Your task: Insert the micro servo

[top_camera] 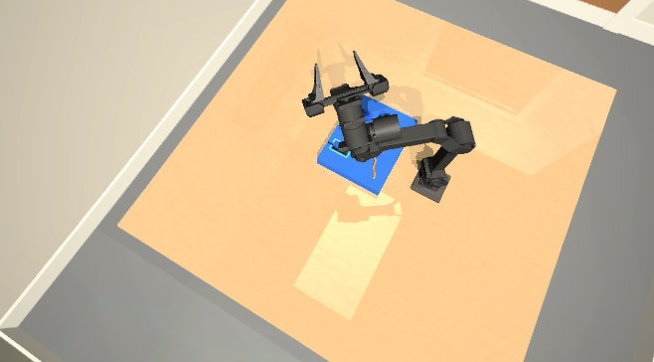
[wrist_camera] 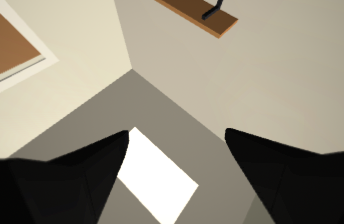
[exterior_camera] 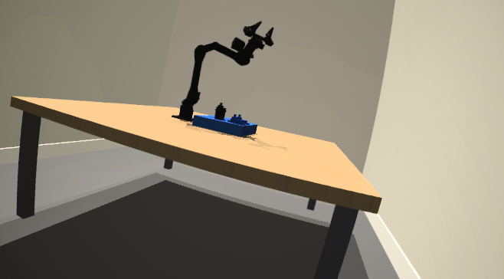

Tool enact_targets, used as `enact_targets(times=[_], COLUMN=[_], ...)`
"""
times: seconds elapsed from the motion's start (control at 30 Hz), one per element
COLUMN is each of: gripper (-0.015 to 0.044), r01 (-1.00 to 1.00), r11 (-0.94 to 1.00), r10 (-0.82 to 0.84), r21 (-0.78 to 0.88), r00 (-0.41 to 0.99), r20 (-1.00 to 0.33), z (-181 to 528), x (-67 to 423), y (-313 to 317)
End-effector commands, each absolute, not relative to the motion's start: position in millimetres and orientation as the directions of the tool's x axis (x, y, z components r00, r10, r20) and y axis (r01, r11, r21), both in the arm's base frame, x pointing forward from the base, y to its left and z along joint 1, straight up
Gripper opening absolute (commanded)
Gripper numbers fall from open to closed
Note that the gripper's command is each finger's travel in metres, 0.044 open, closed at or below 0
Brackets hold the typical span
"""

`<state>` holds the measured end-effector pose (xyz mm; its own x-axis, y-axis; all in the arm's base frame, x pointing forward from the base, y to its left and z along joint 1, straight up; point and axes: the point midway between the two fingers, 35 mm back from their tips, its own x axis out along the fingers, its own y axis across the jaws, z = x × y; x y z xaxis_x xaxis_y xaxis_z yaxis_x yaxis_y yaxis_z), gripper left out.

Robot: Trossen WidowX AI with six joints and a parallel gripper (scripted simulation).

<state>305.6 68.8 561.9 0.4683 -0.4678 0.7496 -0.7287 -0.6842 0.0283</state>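
Note:
My gripper point(top_camera: 335, 58) point(exterior_camera: 266, 24) point(wrist_camera: 177, 134) is open and empty, high above the table and beyond the deck, with its fingers pointing up and away. The blue deck point(top_camera: 353, 173) point(exterior_camera: 218, 126) lies beside the arm's base. The green pocket outline point(top_camera: 340, 152) shows near one deck corner, with small blue and dark shapes inside it. A blue servo-like shape point(exterior_camera: 238, 119) stands low on the deck in the exterior view. It is too small to tell its seating, its ears or its cable. The arm hides much of the deck in the top view.
A black upright part point(exterior_camera: 220, 112) stands on the deck. An orange cable point(top_camera: 374, 168) lies on the deck's top. The arm's base point(top_camera: 431, 186) point(exterior_camera: 186, 112) stands close beside the deck on the table point(top_camera: 224, 191) point(exterior_camera: 153, 128). The wrist view shows only the room beyond the fingers.

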Motion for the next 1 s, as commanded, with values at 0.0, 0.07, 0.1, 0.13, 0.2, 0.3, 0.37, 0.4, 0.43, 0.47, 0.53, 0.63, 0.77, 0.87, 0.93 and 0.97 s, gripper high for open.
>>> enact_targets(times=[0.0,0.07,0.1,0.13,0.2,0.3,0.37,0.4,0.43,0.47,0.53,0.63,0.77,0.87,0.93,0.97], gripper=[0.0426,0.044,0.044,0.044,0.044,0.044,0.044,0.044,0.044,0.044,0.044,0.044,0.044,0.044,0.044,0.044], r01=[-0.731,-0.74,-0.748,-0.756,-0.773,-0.793,-0.801,-0.804,-0.806,-0.807,-0.805,-0.796,-0.771,-0.743,-0.72,-0.707], r11=[-0.682,-0.67,-0.66,-0.646,-0.615,-0.559,-0.519,-0.498,-0.476,-0.454,-0.407,-0.335,-0.232,-0.151,-0.097,-0.07], r10=[-0.467,-0.461,-0.457,-0.451,-0.439,-0.42,-0.407,-0.401,-0.395,-0.389,-0.377,-0.36,-0.338,-0.323,-0.313,-0.308], r21=[0.033,0.058,0.077,0.101,0.156,0.242,0.298,0.325,0.352,0.379,0.43,0.504,0.593,0.652,0.687,0.703], r00=[0.469,0.475,0.48,0.486,0.5,0.522,0.538,0.546,0.554,0.561,0.578,0.602,0.636,0.661,0.678,0.686], r20=[0.75,0.749,0.749,0.748,0.747,0.742,0.738,0.736,0.733,0.73,0.724,0.713,0.694,0.678,0.666,0.659], z=[562,562,562,561,561,559,558,557,556,556,554,551,546,542,539,538], x=[306,308,310,312,316,324,329,331,334,336,341,348,358,365,370,373], y=[69,69,69,70,70,71,71,71,71,71,72,72,72,71,71,70])
